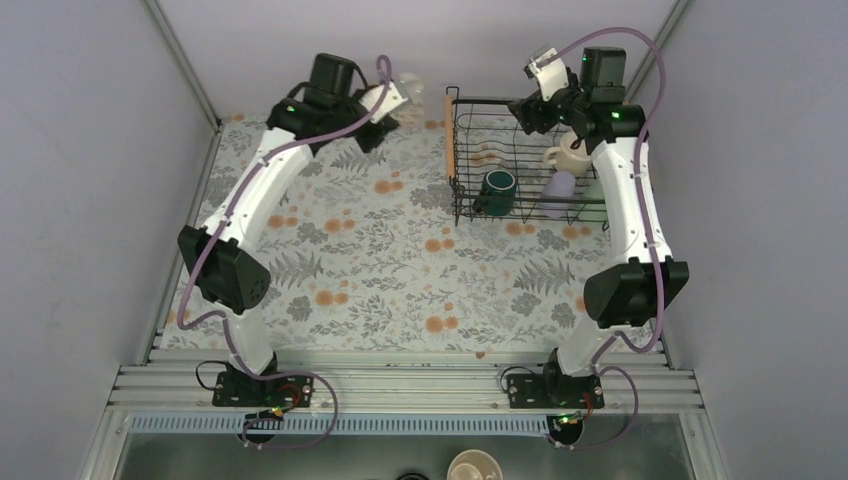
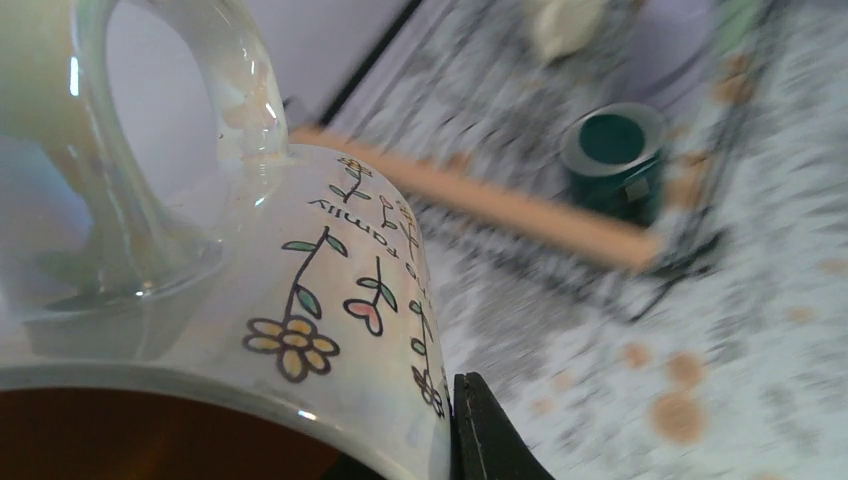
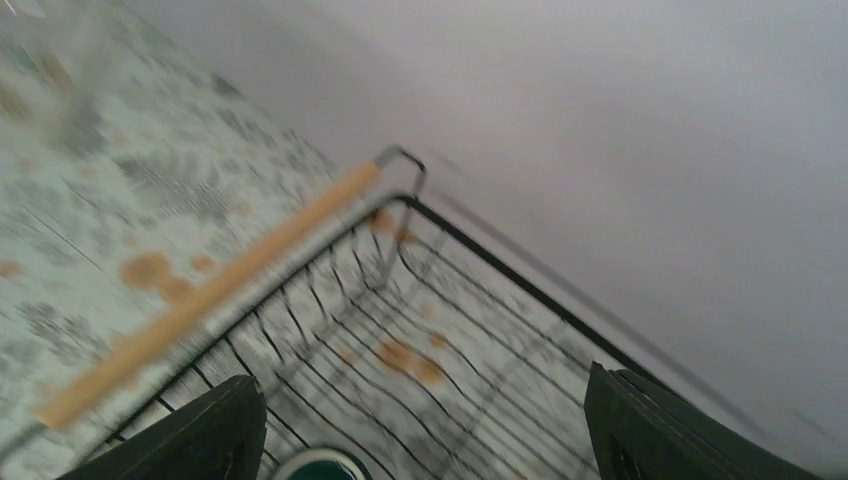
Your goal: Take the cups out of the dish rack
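While the left arm reaches to the upper middle of the overhead view, its pincer [image 1: 383, 118] sits above the floral table [image 1: 400, 260], just left of the dish rack [image 1: 456, 190]; what it carries is hard to make out from here. The rack stands at the upper right, with a wooden handle [image 1: 450, 145] on its left side. Inside it, the dark green mug [image 1: 499, 186] sits upside down at the lower left, the cream mug [image 1: 568, 155] is right of centre, the lavender tumbler [image 1: 559, 187] is just below that, and the mint green cup [image 1: 592, 188] is partly hidden by the right arm. The right pincer [image 1: 527, 115] hovers over the rack's upper edge. A tan cup [image 1: 473, 465] shows at the bottom edge, below the arm bases.

From the left wrist, the pincer is clamped on the rim of the floral mug [image 2: 330, 280], which fills the left half of the frame, its handle at the upper left and its orange inside at the bottom. One black finger [image 2: 480, 430] presses against its outer wall. The rack and green mug are blurred at the upper right.

From the right wrist, the fingers stand wide apart with nothing between them, above the rack's wires; a sliver of the green mug peeks in at the bottom edge.
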Robot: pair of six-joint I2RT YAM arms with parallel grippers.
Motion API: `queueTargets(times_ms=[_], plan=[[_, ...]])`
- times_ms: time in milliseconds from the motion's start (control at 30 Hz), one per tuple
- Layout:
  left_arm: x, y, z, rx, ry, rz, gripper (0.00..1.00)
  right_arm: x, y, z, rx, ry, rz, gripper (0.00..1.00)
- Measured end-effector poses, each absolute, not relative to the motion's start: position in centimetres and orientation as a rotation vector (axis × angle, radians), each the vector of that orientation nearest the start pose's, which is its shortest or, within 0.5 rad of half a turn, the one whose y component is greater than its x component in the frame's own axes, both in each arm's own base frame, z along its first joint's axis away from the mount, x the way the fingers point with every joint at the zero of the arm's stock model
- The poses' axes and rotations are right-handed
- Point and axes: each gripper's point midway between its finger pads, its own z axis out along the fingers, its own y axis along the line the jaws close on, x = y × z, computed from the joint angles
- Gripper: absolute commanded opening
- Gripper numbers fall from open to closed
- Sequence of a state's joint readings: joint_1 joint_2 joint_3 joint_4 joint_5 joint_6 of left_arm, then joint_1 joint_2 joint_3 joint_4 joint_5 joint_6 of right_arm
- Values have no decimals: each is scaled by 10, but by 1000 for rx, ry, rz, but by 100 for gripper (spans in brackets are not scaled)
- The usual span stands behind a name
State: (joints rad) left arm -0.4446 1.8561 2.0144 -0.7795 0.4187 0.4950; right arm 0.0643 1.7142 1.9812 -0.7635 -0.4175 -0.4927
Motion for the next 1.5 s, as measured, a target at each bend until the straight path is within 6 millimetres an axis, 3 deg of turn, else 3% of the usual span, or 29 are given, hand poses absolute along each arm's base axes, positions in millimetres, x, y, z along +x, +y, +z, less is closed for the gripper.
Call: queueTargets(times_ms=[133,267,367,467,667,733,833,1100,1267,1433,1500], plan=[[470,-206,331,1127,1893,-145,2,487,79,355,-792,1981,23,83],[503,-93,317,1027,2022,172,2,489,68,322,-812,2075,-41,83],[506,-15,290,989,2156,359,2,487,65,311,-826,2108,-58,83],[497,24,252,1043,2286,460,2,487,64,311,-836,2109,-65,83],[468,39,161,1318,2484,414,2,483,64,307,-851,2125,-61,83],[459,43,138,1390,2531,350,2,481,64,305,-860,2133,-60,82],[452,54,122,1419,2583,315,2,479,64,305,-867,2138,-60,82],[459,73,96,1411,2663,268,3,475,64,303,-880,2153,-58,82],[467,72,97,1415,2672,250,3,473,64,301,-888,2161,-56,83],[478,76,98,1379,2694,268,24,472,64,300,-891,2167,-51,83],[488,81,101,1350,2690,311,37,472,64,300,-892,2167,-51,83]])
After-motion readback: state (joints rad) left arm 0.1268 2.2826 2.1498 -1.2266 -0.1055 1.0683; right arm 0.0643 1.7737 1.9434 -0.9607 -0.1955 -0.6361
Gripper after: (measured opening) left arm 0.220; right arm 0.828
